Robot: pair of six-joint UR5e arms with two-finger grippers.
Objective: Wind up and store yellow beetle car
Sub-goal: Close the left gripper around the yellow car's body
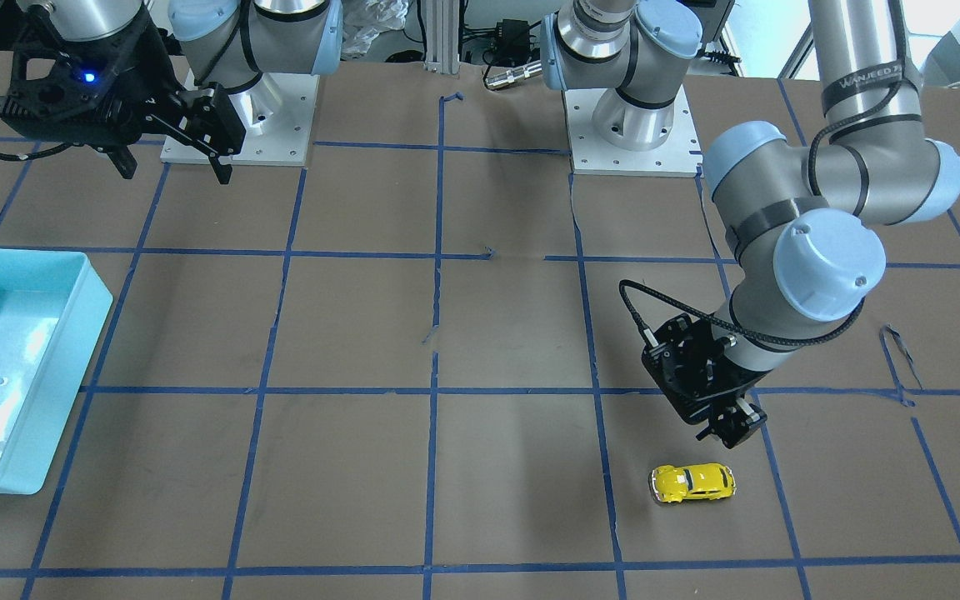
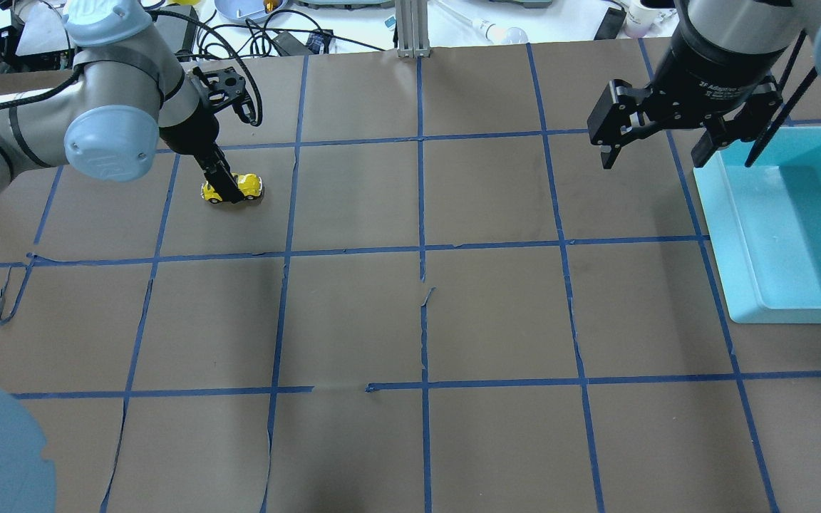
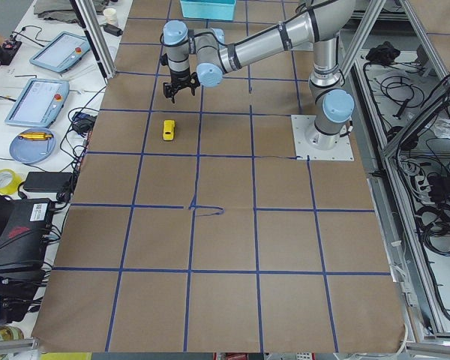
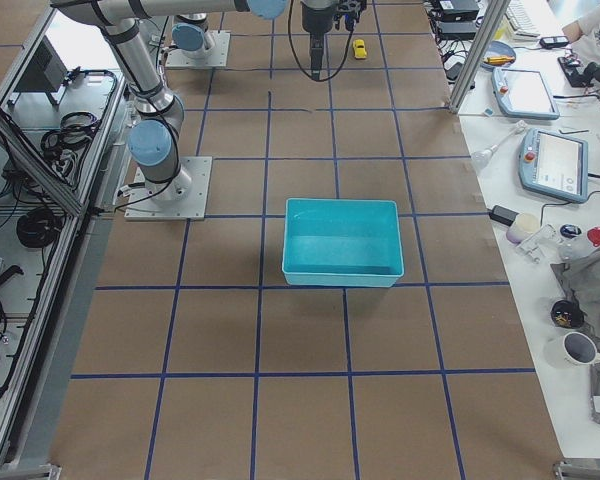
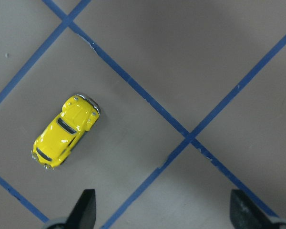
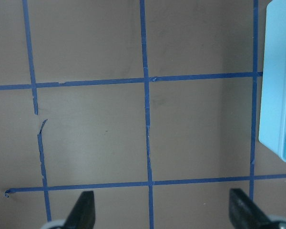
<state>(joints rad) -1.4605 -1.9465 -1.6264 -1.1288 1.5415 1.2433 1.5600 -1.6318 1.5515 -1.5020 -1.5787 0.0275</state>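
The yellow beetle car [image 1: 692, 483] stands on its wheels on the brown paper, on my left side; it also shows in the overhead view [image 2: 239, 187] and the left side view [image 3: 169, 130]. My left gripper [image 1: 726, 429] hangs open and empty well above the table beside the car. In the left wrist view the car [image 5: 66, 131] lies left of and ahead of the open fingers [image 5: 86, 210], not between them. My right gripper [image 2: 656, 153] is open and empty, held high near the teal bin [image 2: 731, 235]. The right wrist view shows its fingers [image 6: 83, 210] spread over bare paper.
The teal bin [image 1: 97, 283] is empty and sits well in from the table's edges on my right; its corner shows in the right wrist view [image 6: 276, 95]. Blue tape lines grid the paper. Torn paper strips [image 2: 8, 299] curl up near the left arm.
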